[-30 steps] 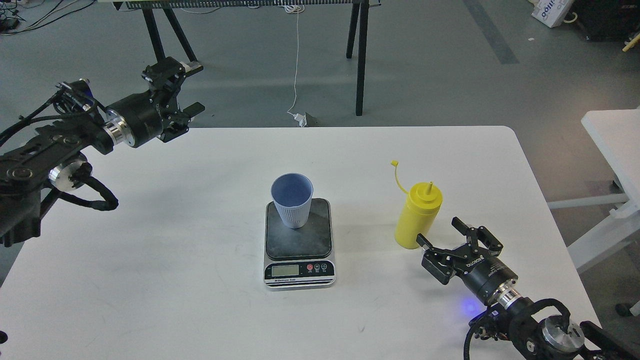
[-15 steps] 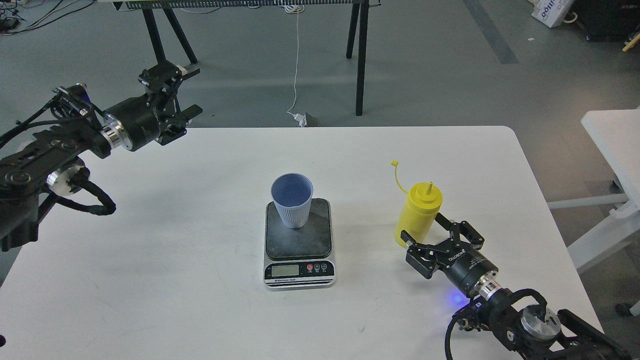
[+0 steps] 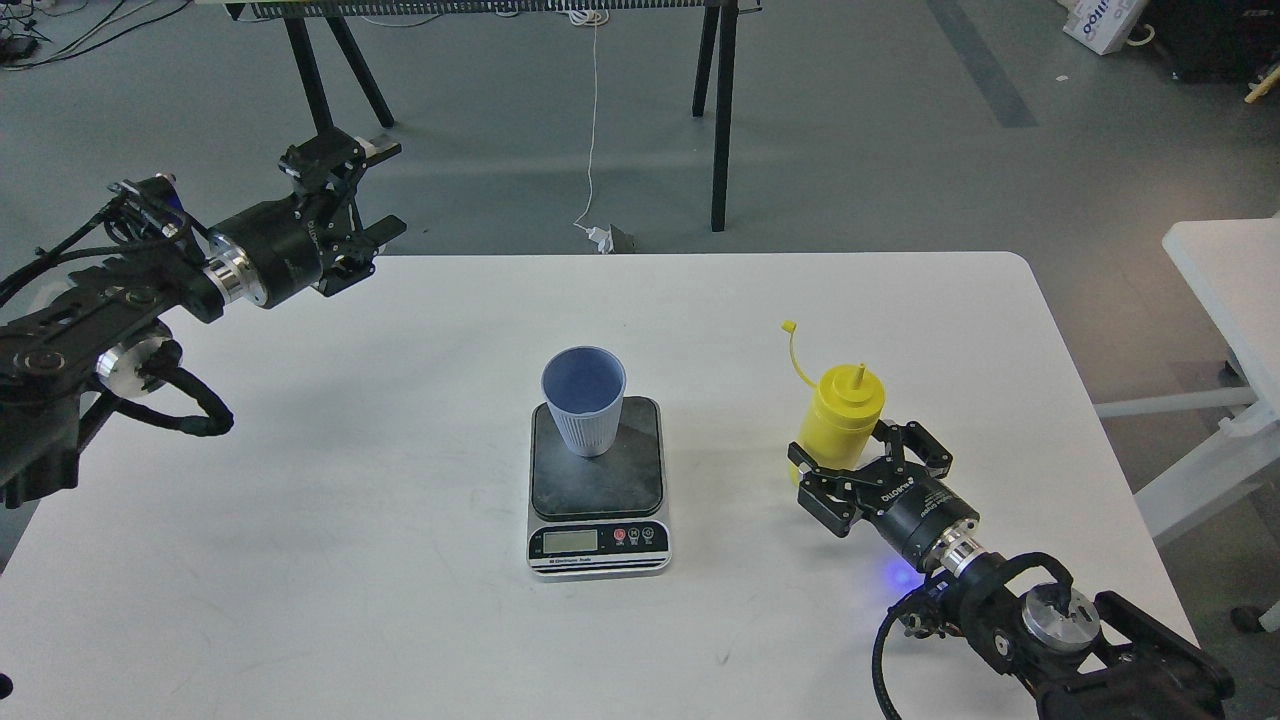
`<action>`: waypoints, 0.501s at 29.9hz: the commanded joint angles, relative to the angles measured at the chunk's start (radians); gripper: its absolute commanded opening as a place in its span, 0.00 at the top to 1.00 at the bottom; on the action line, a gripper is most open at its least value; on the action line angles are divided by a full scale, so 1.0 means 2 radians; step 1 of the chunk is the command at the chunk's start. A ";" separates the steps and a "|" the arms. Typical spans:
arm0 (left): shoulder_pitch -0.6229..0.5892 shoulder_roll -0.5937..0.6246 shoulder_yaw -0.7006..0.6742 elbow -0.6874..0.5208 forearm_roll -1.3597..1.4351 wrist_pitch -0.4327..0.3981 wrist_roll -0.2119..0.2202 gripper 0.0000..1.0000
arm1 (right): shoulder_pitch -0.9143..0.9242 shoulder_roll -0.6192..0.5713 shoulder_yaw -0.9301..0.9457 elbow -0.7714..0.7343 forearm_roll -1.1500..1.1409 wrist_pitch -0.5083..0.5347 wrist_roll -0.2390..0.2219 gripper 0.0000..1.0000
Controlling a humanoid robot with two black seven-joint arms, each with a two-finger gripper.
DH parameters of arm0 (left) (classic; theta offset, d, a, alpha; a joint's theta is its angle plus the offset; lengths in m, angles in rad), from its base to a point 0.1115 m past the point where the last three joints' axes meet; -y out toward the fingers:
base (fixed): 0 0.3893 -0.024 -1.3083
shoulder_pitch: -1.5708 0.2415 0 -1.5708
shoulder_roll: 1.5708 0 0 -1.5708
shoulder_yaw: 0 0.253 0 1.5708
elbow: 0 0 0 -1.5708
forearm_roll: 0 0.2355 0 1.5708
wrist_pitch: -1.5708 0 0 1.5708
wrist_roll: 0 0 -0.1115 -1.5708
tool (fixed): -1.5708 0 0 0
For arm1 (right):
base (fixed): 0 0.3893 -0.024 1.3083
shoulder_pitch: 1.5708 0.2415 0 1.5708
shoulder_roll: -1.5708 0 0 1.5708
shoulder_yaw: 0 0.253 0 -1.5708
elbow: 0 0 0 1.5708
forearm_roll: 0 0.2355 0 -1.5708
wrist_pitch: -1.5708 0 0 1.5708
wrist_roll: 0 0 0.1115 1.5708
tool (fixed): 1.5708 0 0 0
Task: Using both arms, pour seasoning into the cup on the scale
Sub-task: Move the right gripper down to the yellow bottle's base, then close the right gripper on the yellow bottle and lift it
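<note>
The light blue ribbed cup stands upright on the dark plate of the silver scale at the table's middle. The yellow seasoning bottle stands upright to the right, its cap hanging on a thin tether. My right gripper is open with one finger on each side of the bottle's lower body; the fingers are not closed on it. My left gripper is open and empty, held above the table's far left edge, far from the cup.
The white table has a rounded far right corner. A second white table stands to the right across a gap. Black stand legs and a hanging cable are on the floor beyond the far edge.
My right gripper has moved forward and left, from short of the bottle to straddling its lower body. My left arm has shifted only slightly. Cup, scale and bottle have not moved.
</note>
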 commanded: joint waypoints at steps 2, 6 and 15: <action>0.001 0.000 0.000 0.000 0.001 0.000 -0.003 0.00 | 0.002 0.005 0.000 -0.002 -0.024 0.000 0.011 0.40; 0.002 -0.001 0.000 0.000 0.001 0.000 -0.003 0.01 | 0.002 0.006 0.000 0.003 -0.055 0.000 0.018 0.80; 0.003 -0.001 -0.001 0.000 0.001 0.000 -0.004 0.00 | 0.037 -0.011 0.001 0.006 -0.082 0.000 0.034 0.98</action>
